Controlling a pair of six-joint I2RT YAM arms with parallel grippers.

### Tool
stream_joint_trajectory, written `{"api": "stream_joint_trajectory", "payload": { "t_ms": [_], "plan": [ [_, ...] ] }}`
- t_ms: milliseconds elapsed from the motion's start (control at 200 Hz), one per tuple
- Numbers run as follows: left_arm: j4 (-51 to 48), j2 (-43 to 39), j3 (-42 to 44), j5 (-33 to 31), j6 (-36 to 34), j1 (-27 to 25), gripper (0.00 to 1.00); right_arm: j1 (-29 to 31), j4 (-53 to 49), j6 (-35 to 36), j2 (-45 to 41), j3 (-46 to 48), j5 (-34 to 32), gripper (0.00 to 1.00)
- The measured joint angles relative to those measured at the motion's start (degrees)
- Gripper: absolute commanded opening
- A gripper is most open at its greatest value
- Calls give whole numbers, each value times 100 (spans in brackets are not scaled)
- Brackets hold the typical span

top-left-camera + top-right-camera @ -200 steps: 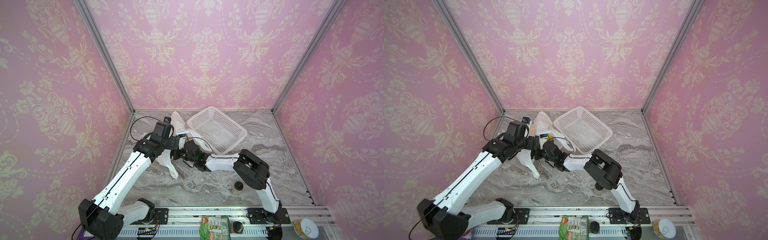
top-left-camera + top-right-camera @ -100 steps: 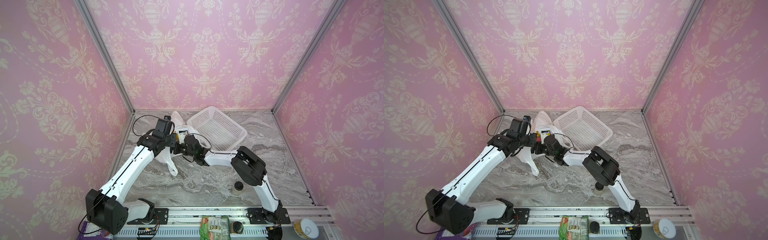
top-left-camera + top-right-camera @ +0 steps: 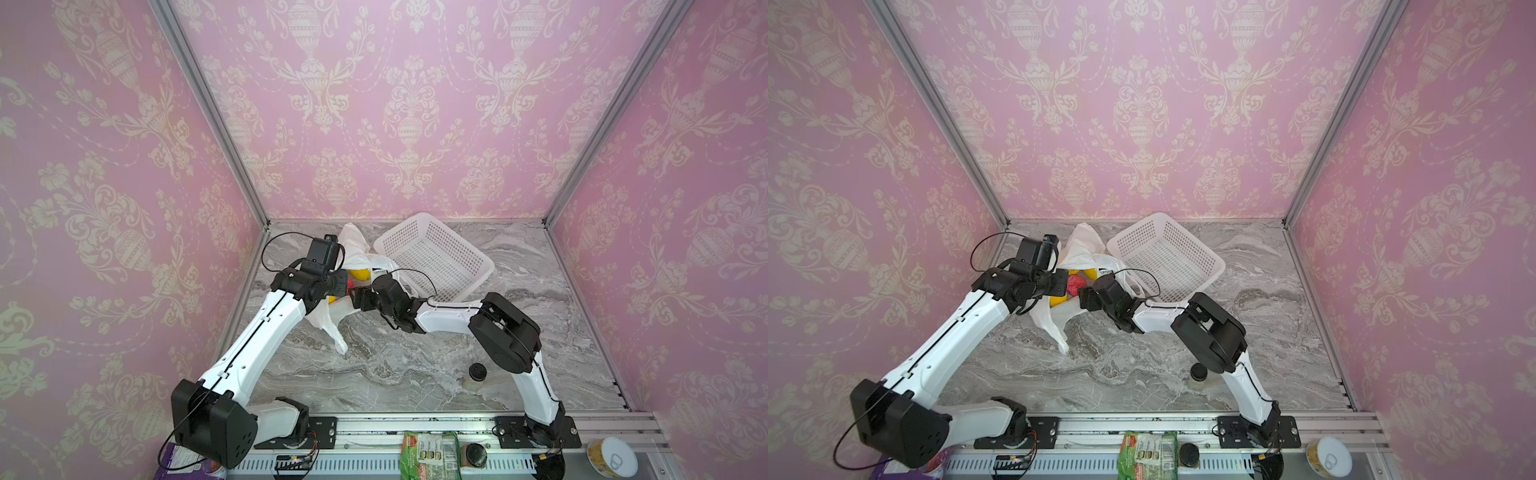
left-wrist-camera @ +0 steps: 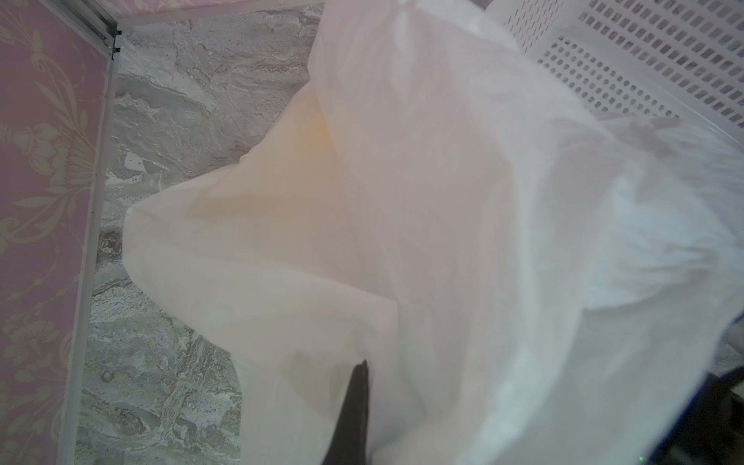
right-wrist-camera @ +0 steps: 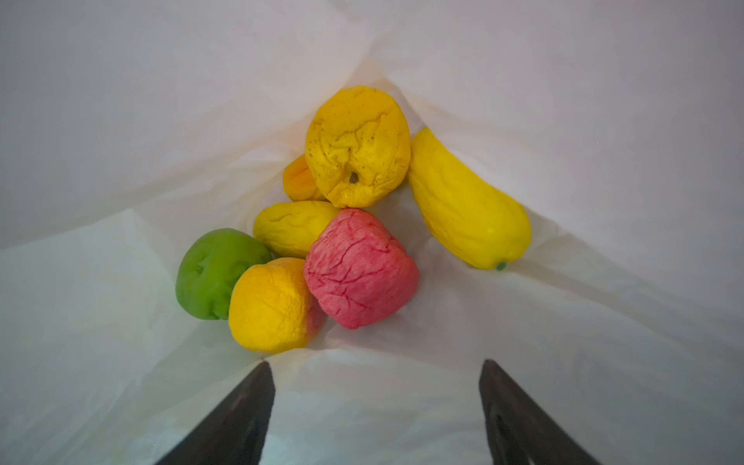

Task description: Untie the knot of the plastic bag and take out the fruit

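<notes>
The plastic bag point(image 3: 358, 248) point(image 3: 1084, 246) lies at the back left of the marble table, its mouth open. My left gripper point(image 3: 342, 286) point(image 3: 1064, 281) is shut on a fold of the bag's rim; in the left wrist view the film point(image 4: 443, 201) drapes over the gripper point(image 4: 362, 372). My right gripper point(image 5: 377, 364) point(image 3: 356, 297) is open inside the bag's mouth. Just ahead of it lies the fruit: pink-red point(image 5: 360, 267), green point(image 5: 213, 273), round yellow-orange point(image 5: 356, 147) and elongated yellow point(image 5: 467, 205). Nothing is between its fingers. The knot is not in view.
A white perforated basket point(image 3: 436, 257) point(image 3: 1167, 257) point(image 4: 644, 52) stands tilted right behind the bag. A small dark-capped jar point(image 3: 477, 371) stands near the right arm's elbow. The left wall and its metal post point(image 4: 86, 241) are close beside the bag.
My left gripper has gone from open to shut on the bag's rim. The right gripper has moved a little right and down, further into the bag's mouth.
</notes>
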State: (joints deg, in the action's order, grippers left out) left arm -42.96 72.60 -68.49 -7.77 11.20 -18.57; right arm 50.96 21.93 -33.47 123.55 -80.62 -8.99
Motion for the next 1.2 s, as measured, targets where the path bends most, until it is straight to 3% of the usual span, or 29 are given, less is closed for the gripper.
{"api": "stream_joint_trajectory", "payload": {
  "t_ms": [390,766,1011,1201],
  "plan": [
    [4,-201,2,227,-20,2,0,-31,-1738,610,1333,-2686,-111,98],
    [4,-203,2,306,-20,2,0,17,-2693,629,2186,-3606,-109,99],
    [4,-212,2,343,-20,2,0,28,-2702,492,2175,-3545,-175,71],
    [2,-302,2,341,-22,2,0,111,-1578,197,1141,-1486,-337,57]
  ]
}}
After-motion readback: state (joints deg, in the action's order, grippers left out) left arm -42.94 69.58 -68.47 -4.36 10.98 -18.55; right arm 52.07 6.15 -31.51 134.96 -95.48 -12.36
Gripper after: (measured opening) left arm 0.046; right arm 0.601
